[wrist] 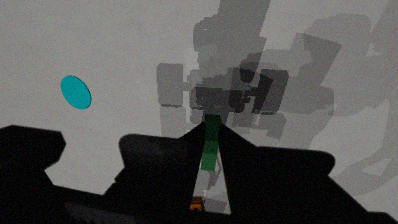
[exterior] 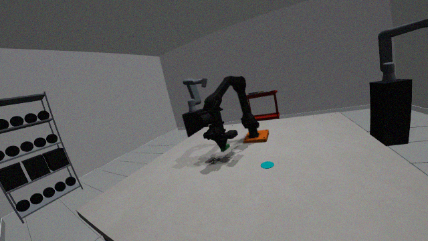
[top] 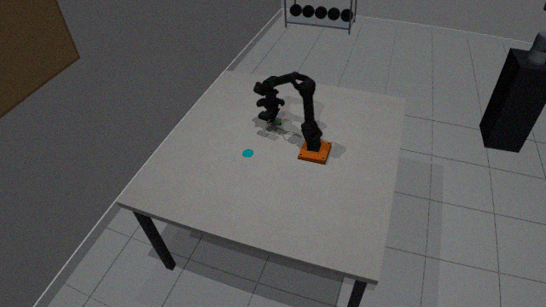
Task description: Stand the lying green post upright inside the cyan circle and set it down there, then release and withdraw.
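The green post (top: pixel 277 122) (exterior: pixel 227 146) (wrist: pixel 209 161) is pinched between the fingertips of my gripper (top: pixel 273 121) (exterior: pixel 223 150) (wrist: pixel 212 126), which is shut on it. In the wrist view the post extends from the tips back toward the arm's base; the fingers hide part of it, and its exact tilt is hard to tell. In the exterior view post and fingertips are a little above the table, with their shadow below. The flat cyan circle (top: pixel 247 153) (exterior: pixel 267 165) (wrist: pixel 76 92) lies on the table, apart from the gripper, at the left in the wrist view.
The arm stands on an orange base plate (top: pixel 304 156) (exterior: pixel 262 136) (wrist: pixel 196 205) on the pale table (top: pixel 213 183) (exterior: pixel 301 201). Arm shadows fall around the gripper. A shelf rack (exterior: pixel 55 174), a red cart (exterior: pixel 267 117) and dark pedestals stand off the table.
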